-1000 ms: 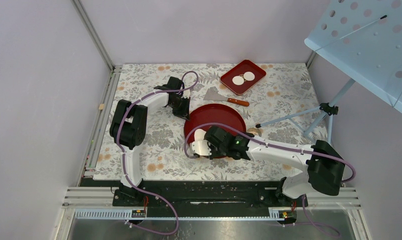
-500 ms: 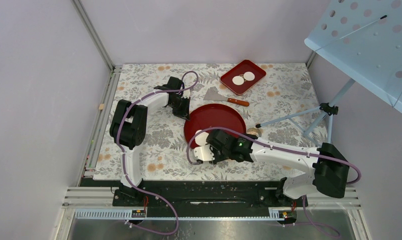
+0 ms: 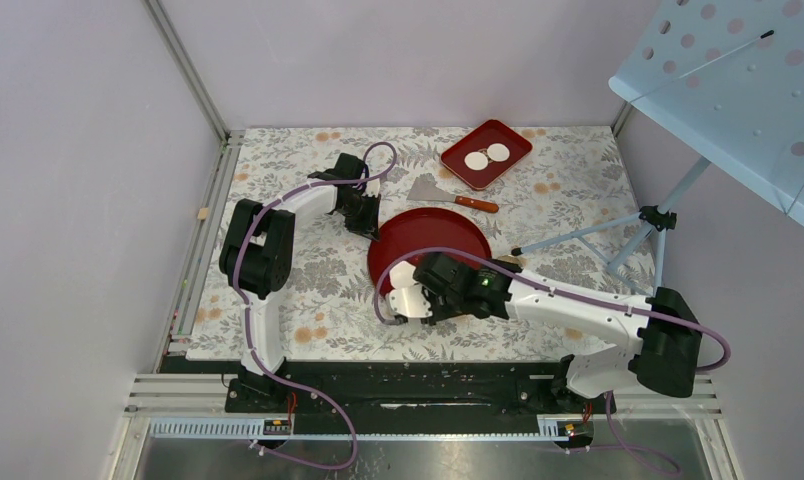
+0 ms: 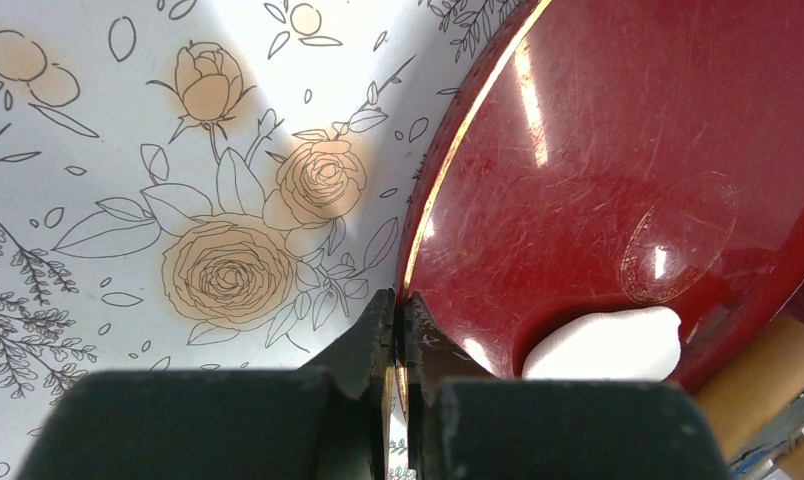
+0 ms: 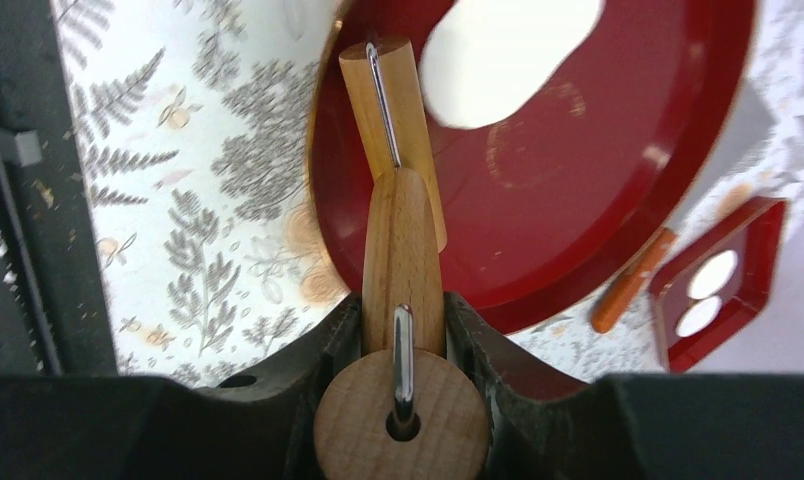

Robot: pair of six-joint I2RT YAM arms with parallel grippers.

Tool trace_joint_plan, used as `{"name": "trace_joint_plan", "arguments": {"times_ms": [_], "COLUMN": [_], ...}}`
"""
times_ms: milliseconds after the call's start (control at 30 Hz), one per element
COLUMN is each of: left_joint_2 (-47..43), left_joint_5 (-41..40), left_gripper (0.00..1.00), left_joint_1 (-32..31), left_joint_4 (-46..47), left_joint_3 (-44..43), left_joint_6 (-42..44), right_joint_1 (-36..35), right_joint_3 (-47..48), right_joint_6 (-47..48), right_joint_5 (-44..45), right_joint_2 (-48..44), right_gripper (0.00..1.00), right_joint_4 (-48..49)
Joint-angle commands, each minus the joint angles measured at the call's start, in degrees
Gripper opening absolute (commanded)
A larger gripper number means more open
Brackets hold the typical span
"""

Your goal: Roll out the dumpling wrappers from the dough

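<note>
The dough (image 5: pixel 508 55) is a flattened white patch on the near left part of the round red plate (image 3: pixel 440 232), and it also shows in the left wrist view (image 4: pixel 603 345). My right gripper (image 5: pixel 403 310) is shut on the handle of a wooden roller (image 5: pixel 390 100), whose drum lies on the plate just beside the dough. My left gripper (image 4: pixel 398 305) is shut on the plate's rim (image 4: pixel 448 170) at its far left. Two dumpling wrappers (image 3: pixel 475 160) (image 3: pixel 498 152) lie in a small red tray (image 3: pixel 513 140) at the back.
A metal scraper (image 3: pixel 433 190) with an orange handle lies between the plate and the tray. A tripod leg (image 3: pixel 578 235) and a pale blue perforated panel (image 3: pixel 748 90) stand at the right. A small tan object (image 3: pixel 508 262) lies by the plate's right rim.
My right arm's elbow swung to the right and the gripper with the roller shifted slightly along the plate's near edge. The left gripper has not moved.
</note>
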State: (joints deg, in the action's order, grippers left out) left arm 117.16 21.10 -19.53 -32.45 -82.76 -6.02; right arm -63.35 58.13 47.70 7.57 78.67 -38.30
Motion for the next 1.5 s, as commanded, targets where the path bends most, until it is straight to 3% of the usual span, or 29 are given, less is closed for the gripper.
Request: {"name": "trace_joint_plan", "arguments": {"times_ms": [0, 267, 433, 800, 1467], "left_joint_2": [0.3, 0.3, 0.1, 0.0, 0.0], "left_joint_5": [-5.1, -5.0, -5.0, -5.2, -5.7], "left_gripper": [0.0, 0.0, 0.0, 0.0, 0.0], "left_joint_1": [0.0, 0.0, -0.1, 0.0, 0.0], "left_joint_4": [2.2, 2.2, 2.3, 2.7, 2.5], "left_joint_3": [1.2, 1.1, 1.3, 1.5, 1.4], "left_joint_6": [0.0, 0.1, 0.1, -0.1, -0.2], "right_joint_1": [-0.3, -0.3, -0.2, -0.2, -0.2], "right_joint_3": [6.4, 10.2, 3.6, -13.7, -20.0], "right_joint_6": [0.4, 4.2, 8.9, 15.2, 13.9], "right_joint_5": [3.0, 7.5, 5.2, -2.6, -6.3], "right_joint_2": [-1.1, 10.2, 13.5, 4.6, -1.7], "right_gripper": [0.0, 0.0, 0.0, 0.0, 0.0], "right_joint_4": [6.8, 19.0, 20.4, 6.3, -7.3]}}
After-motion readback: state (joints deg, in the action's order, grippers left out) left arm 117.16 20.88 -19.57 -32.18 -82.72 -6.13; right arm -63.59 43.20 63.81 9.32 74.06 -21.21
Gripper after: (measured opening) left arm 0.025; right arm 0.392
